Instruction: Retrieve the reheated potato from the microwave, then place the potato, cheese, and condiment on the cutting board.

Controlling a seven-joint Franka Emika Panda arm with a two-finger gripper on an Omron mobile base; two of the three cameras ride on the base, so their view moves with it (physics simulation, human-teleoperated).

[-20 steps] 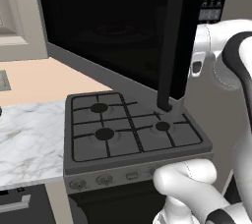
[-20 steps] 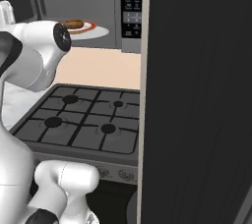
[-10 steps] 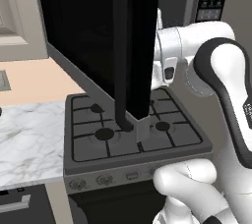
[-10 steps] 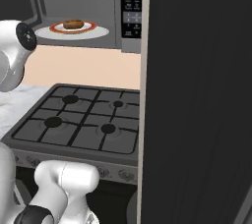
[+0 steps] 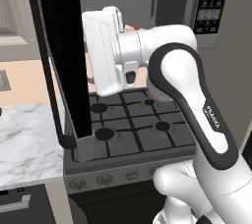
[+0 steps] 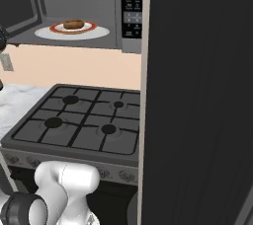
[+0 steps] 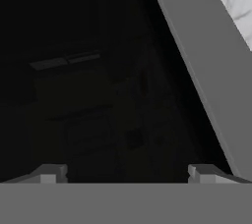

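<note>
Brown potato (image 6: pixel 73 23) sits on plate (image 6: pixel 94 32) inside microwave (image 6: pixel 89 2).

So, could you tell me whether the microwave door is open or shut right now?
Open. The microwave cavity is exposed, showing the potato on its plate, and the door stands swung out over the stove.

Robot arm (image 5: pixel 177 85): glossy white rounded shell segments, dark charcoal joint bands between them (small grey lettering along one band). Blocky white hand housing (image 5: pixel 106 51) with one dark oval button. Two small dark-grey fingertips (image 7: pixel 49 173).
</note>
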